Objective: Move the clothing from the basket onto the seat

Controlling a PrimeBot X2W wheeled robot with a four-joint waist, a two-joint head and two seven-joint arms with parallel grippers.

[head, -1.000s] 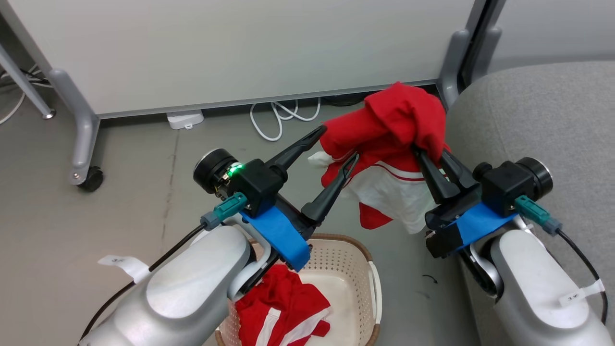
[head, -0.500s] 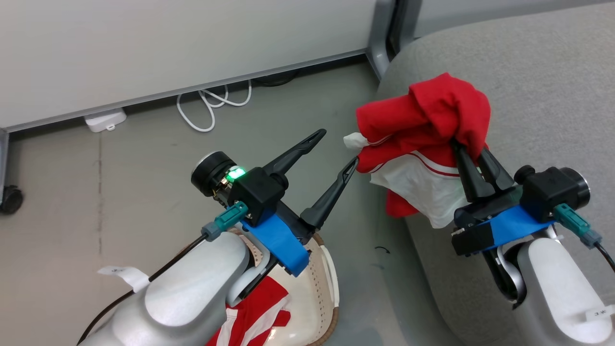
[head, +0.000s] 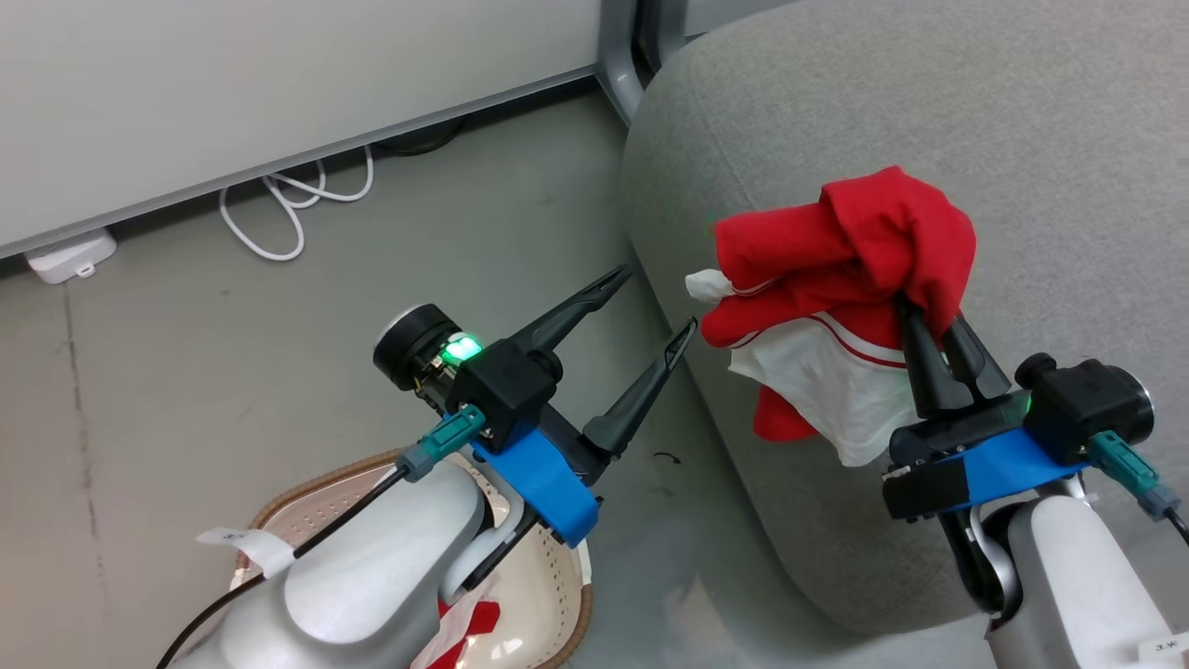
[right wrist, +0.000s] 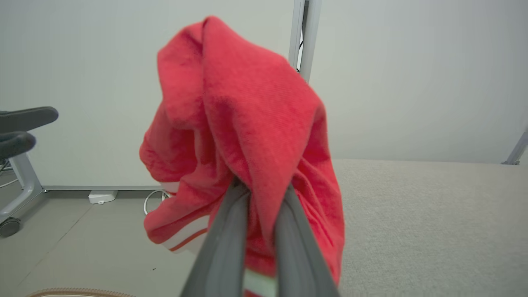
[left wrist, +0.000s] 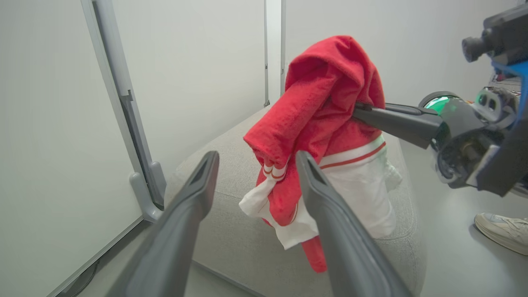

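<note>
One garment (head: 836, 251) hangs clamped in your right tool (head: 929, 316), seat (head: 1022, 111) just beneath it; your left tool (head: 656, 298) stands apart, empty. Next, reach forward over the seat, then let go.

Head cam: high, facing down; seat (head: 1068, 121) at frame's upper right. Wrist cams: low, near-level, close on red garment (right wrist: 247, 123), shared by all 3 views.

red clothing (head: 836, 260) with white trim and stripes, light grey seat (head: 1022, 111), cream basket (head: 548, 595).
</note>
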